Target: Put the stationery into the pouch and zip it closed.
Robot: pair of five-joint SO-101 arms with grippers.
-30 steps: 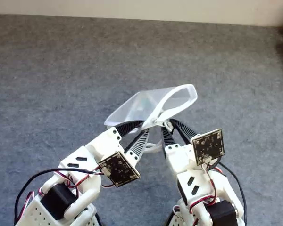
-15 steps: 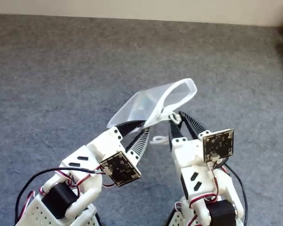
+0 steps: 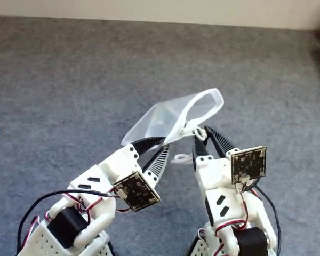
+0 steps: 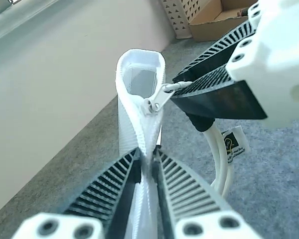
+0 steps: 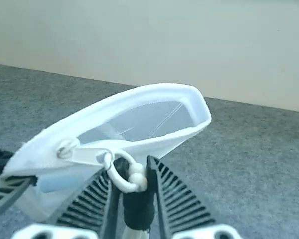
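Translucent white zip pouch (image 3: 170, 116) held aloft between both grippers, over grey carpeted table (image 3: 69, 80). Contents indiscernible; mouth gapes beyond slider (image 5: 66, 149). Left gripper (image 4: 148, 167) clenched on zipped end. Right gripper (image 5: 132, 181) pinches white pull cord (image 5: 123, 180). Open carpet all round.

Left arm: I reached up and forward, angled toward the middle. My left gripper (image 3: 164, 143) was held in the air, its ribbed fingers (image 4: 107, 191) pressed together on the seam of the pouch (image 3: 165, 114). Right arm: I stood more upright, just beside the left. My right gripper (image 3: 201, 136) pointed forward, tips nipped on the zipper pull (image 4: 162, 94). The two grippers' tips sat close together.
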